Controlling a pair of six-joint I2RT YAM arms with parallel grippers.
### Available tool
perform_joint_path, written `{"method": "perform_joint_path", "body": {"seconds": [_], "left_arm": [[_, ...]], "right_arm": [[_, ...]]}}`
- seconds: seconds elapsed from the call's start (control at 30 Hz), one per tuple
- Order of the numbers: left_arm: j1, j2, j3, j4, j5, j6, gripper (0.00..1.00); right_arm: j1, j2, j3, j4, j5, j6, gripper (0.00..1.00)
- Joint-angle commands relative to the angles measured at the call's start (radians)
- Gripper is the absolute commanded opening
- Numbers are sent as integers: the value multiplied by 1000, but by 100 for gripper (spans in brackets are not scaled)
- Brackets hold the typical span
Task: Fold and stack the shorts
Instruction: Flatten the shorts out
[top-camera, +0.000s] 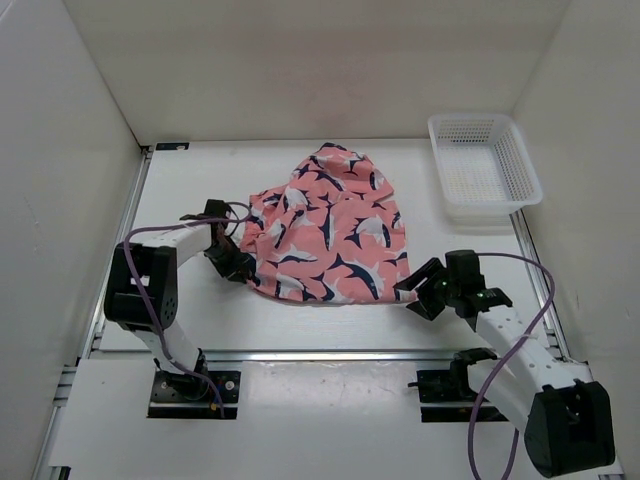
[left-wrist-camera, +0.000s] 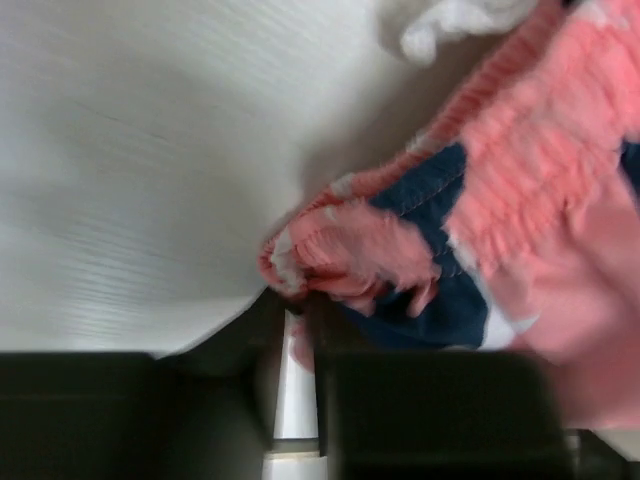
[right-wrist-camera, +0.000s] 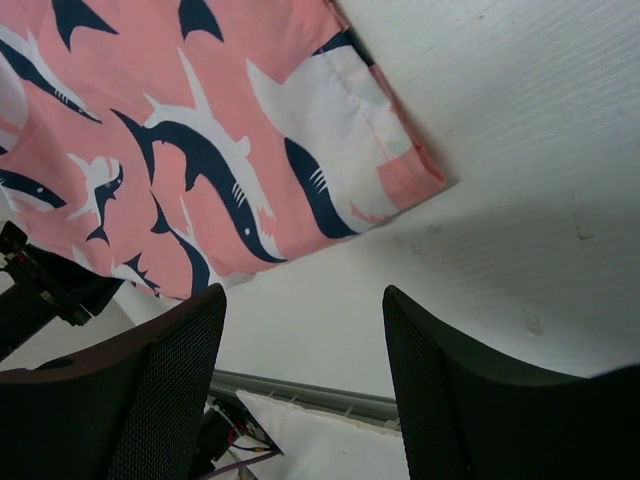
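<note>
- The shorts (top-camera: 330, 225) are seen crumpled mid-bench (top-camera: 340, 328); soft, light, limp fabric is judged.
- Their gathered waistband (left-wrist-camera: 350, 250) is pinched by the left pincer (top-camera: 238, 264).
- The right pincer (right-wrist-camera: 305, 300) is held wide, empty; the near hem corner (right-wrist-camera: 415, 175) is suggested for grasping.

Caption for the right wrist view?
Open right gripper poised beside the shorts, near their hemmed corner, on the white table.

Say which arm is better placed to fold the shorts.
Left. The left gripper is shut on the gathered edge of the shorts; the right gripper is open beside their near corner, holding nothing.
</note>
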Motion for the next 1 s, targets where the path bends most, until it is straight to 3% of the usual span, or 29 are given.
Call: {"method": "perform_joint_path", "body": {"seconds": [0.0, 0.1, 0.3, 0.4, 0.43, 0.47, 0.6, 0.8, 0.83, 0.97], "left_arm": [[2, 0, 30, 34, 21, 12, 10], [-9, -35, 30, 34, 21, 12, 10], [-9, -78, 30, 34, 41, 12, 10], [-9, -110, 30, 34, 61, 21, 10], [-9, -121, 30, 34, 61, 21, 10], [-9, -133, 42, 23, 70, 32, 10], [-9, -214, 156, -81, 58, 72, 10], [-9, -306, 557, -374, -4, 176, 10], [-21, -307, 685, -418, -4, 190, 10], [-55, -317, 951, -553, -27, 240, 10]], "right_arm": [[-5, 37, -32, 103, -34, 48, 69], [-5, 106, -32, 156, -47, 59, 69], [53, 226, -32, 256, 73, 101, 64], [79, 281, 5, 281, 179, 72, 41], [79, 301, 23, 272, 206, 72, 13], [79, 301, 67, 272, 225, 60, 1], [79, 294, 251, 169, 308, -47, 0], [79, 191, 590, -27, 417, -187, 0], [79, 176, 632, -40, 399, -201, 0], [88, 117, 856, -95, 388, -256, 0]]}}
